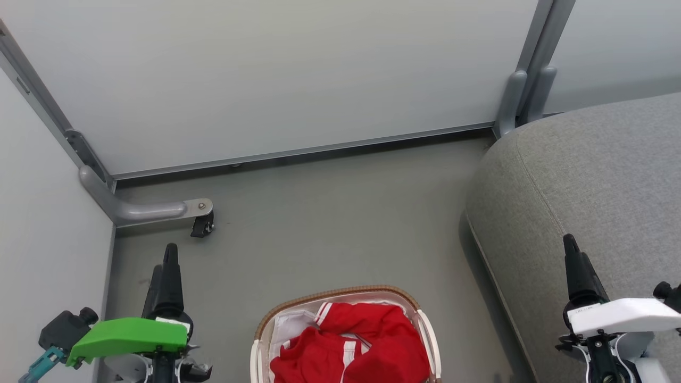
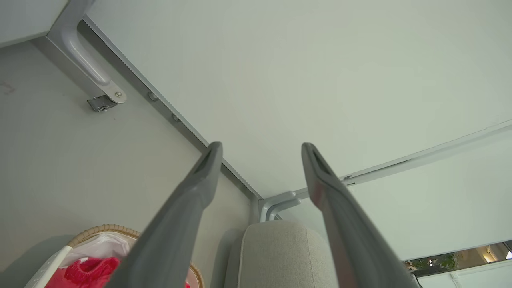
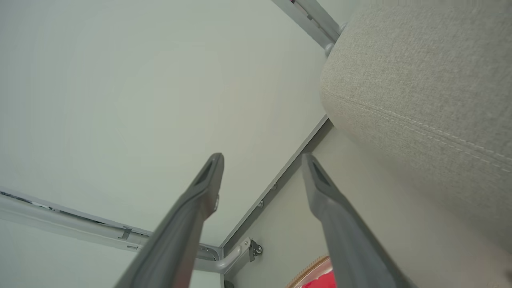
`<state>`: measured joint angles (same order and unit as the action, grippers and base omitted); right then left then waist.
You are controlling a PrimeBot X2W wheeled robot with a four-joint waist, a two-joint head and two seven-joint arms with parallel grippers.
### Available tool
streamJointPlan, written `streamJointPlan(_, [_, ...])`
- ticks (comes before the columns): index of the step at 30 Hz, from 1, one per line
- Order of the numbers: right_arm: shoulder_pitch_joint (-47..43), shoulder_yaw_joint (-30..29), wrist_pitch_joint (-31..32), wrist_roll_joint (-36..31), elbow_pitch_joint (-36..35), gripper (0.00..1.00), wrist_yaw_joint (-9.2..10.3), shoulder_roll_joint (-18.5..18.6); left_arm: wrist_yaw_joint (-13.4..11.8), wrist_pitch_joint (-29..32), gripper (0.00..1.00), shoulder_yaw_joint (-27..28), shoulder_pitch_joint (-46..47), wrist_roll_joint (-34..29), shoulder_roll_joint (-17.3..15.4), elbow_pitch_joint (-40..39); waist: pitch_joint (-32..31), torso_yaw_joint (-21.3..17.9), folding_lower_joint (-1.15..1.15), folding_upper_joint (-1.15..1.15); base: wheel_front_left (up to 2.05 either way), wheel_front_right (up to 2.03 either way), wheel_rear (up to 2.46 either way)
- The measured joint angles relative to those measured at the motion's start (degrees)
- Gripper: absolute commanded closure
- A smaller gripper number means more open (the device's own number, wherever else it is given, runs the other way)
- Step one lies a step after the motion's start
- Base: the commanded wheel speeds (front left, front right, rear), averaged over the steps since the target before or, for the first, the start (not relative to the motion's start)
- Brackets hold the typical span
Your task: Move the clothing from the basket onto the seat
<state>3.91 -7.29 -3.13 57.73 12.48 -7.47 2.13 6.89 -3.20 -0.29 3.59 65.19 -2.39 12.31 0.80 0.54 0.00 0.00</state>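
Sitting low at the near edge of the head view, the basket (image 1: 340, 293) rests on the grey floor (image 1: 330, 223) between the two arms, seemingly placed so that either arm can drop into it.

- Clothing (image 1: 351, 346): red with white stripes, heaped inside the basket and mounded toward its right half. A white liner (image 1: 290, 324) shows at the left inner wall. Nothing is on the seat, so the task appears not yet begun.
- Seat (image 1: 601, 186): large grey cushion to the basket's right, near it but apart, with a strip of floor between them. Its rounded front corner and stitched seam face the basket. The top is broad and bare, giving ample room to drop a garment.
- Left claw (image 1: 169, 252): raised over the floor left of the basket, fingers apart in the left wrist view, holding nothing.
- Right claw (image 1: 569, 239): raised over the seat's near edge, fingers apart in the right wrist view, likewise empty. It is likely parked there in a ready pose.
- Margins: wall panels (image 1: 266, 74) close off the far side and the left. A caster bracket (image 1: 199, 215) juts onto the floor beyond the left claw — the tighter side. The basket's woven rim and the seat's overhanging edge are the two lips a lifted garment would, in my judgement, need to pass over.
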Motion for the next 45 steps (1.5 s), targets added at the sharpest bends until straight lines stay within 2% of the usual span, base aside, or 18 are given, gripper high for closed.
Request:
streamJointPlan(14, [-0.3,2.4,-2.5,-18.3,-2.3,0.00,0.00,0.1,-1.4,-2.5,0.00,-3.1,0.0,-14.3,0.0,-0.6,0.2,0.2,0.00,0.00,0.00,0.00,0.00])
streamJointPlan(34, [-1.0,3.5,-5.7,-33.0,0.5,0.00,0.00,0.3,-2.2,-5.7,0.00,-5.8,-1.0,-29.5,-0.1,4.3,0.2,0.5,0.00,0.00,0.00,0.00,0.00])
streamJointPlan(45, [-1.3,3.9,-7.3,-39.8,1.3,0.00,-0.01,0.4,-2.4,-7.2,0.00,-6.5,-1.2,-35.0,-0.1,5.8,0.0,0.7,0.00,0.00,0.00,0.00,0.00])
